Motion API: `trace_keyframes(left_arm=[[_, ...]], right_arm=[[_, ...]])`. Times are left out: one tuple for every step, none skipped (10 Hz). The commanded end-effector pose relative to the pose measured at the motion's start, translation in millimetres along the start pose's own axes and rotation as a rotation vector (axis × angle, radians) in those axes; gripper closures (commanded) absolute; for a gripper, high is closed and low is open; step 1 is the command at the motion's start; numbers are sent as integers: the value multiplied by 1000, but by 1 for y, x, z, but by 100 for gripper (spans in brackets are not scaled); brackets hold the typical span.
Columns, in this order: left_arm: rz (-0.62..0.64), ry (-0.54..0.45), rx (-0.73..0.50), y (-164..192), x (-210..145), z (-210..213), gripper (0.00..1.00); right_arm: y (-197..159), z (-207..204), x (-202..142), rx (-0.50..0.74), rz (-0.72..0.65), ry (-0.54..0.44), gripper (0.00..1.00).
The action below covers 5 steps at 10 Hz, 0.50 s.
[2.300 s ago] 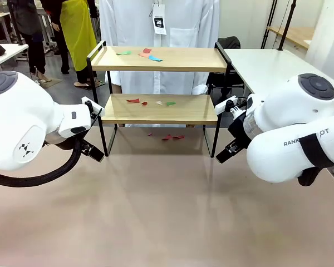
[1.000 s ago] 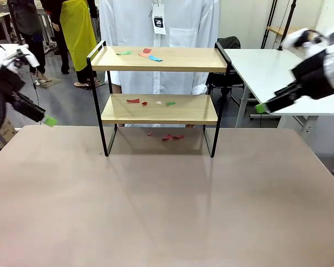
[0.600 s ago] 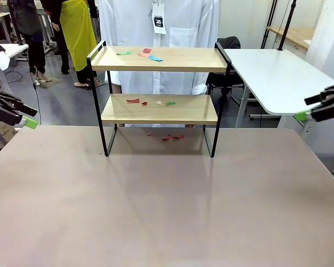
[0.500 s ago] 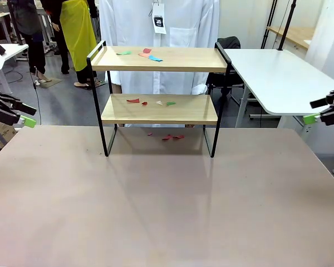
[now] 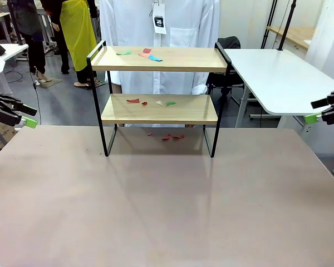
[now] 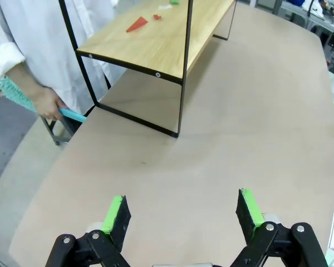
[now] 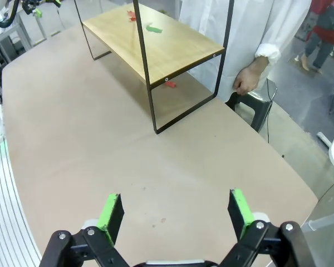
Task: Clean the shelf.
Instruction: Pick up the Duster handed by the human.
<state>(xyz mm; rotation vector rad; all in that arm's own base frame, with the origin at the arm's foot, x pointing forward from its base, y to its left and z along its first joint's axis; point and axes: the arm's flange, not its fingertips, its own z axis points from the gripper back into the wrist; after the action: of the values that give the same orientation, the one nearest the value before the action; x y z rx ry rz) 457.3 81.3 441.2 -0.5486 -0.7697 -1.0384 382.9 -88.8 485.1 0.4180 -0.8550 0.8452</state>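
The shelf stands at the table's far side, two wooden boards in a black frame. Green, red and blue paper scraps lie on its top board, and red, white and green scraps on the lower one. More red scraps lie on the table under it. My left gripper hangs open at the table's left edge, far from the shelf. My right gripper hangs open off the right edge. In the wrist views the left gripper and right gripper hold nothing, with the shelf's lower board ahead.
A person in a white coat stands behind the shelf. One hand holds a teal brush low beside the table; the other hand hangs bare. A white table stands at the right. The near tabletop is bare.
Both arms have swung away from beside the shelf out to the table's left and right edges. Over the last half second they hardly moved. The scraps lie as before.
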Motion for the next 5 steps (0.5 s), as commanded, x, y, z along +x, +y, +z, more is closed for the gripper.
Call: trace_keyframes(left_arm=[[6,-5,3,2,-3,-1,0],[27,-50,23,19,-12,3,0],[42,-112,1,38,-29,3,0],[27,-162,23,53,-39,2,0],[-2,-226,31,62,-47,2,0]], right_arm=[[-3,0,-4,5,3,-7,0],[-31,7,-7,-31,-2,-39,0],[-62,11,-20,-38,59,-72,0],[-86,11,-32,-22,91,-109,0],[-104,12,-42,-5,109,-148,0]])
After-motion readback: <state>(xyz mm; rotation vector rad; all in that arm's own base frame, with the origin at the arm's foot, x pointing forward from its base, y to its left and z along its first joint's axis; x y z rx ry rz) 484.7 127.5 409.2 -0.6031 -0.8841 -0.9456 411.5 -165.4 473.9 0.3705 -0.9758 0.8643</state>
